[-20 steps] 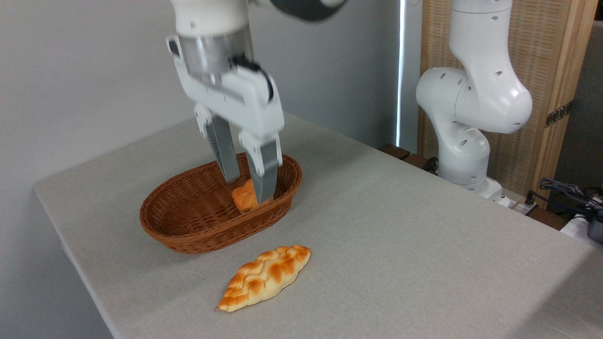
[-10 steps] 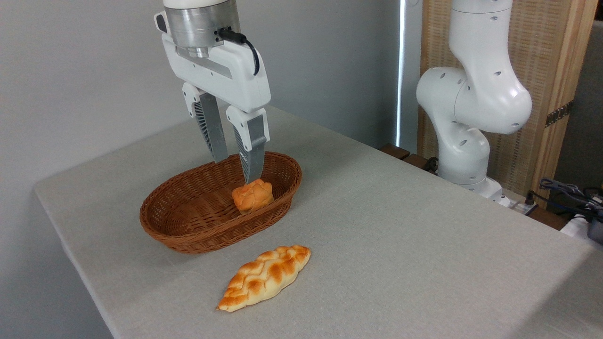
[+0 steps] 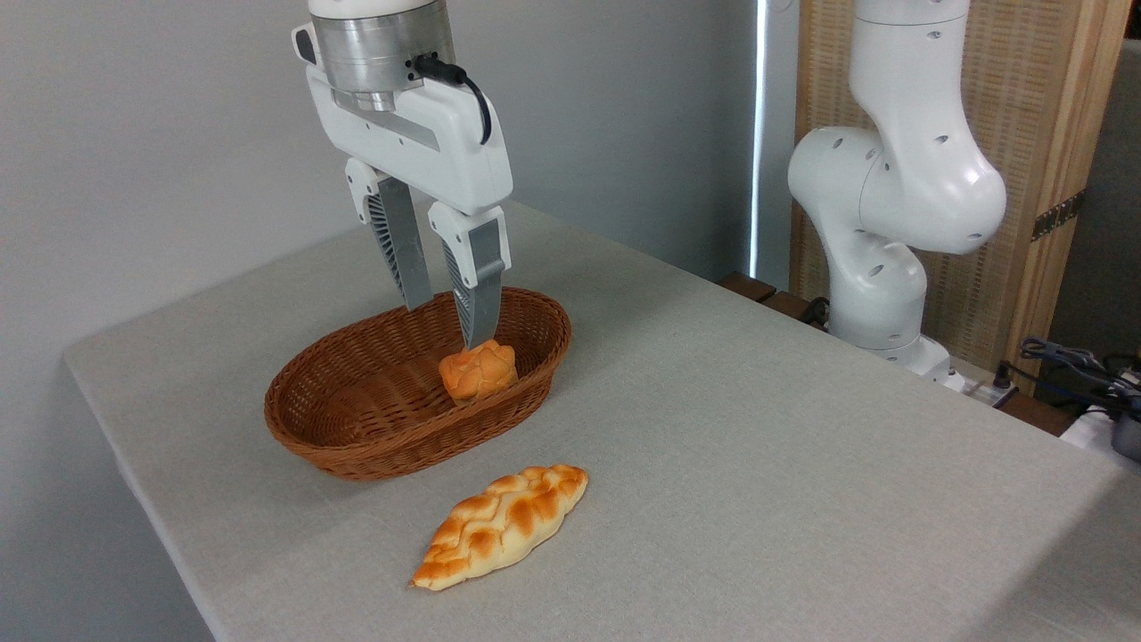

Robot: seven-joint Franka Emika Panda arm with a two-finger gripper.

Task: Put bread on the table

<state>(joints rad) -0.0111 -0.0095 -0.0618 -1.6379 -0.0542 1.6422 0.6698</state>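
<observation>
Bread [image 3: 501,526]: lying flat on table [image 3: 758,446], just in front of basket [image 3: 357,437].
Gripper [image 3: 446,325]: above basket, jaws spread, empty.

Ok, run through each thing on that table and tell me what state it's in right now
braided loaf: lying flat on the table, outside the basket.
round bun: sitting inside the wicker basket.
wicker basket: upright, holding only the bun.
gripper: open, empty, above the bun.
</observation>
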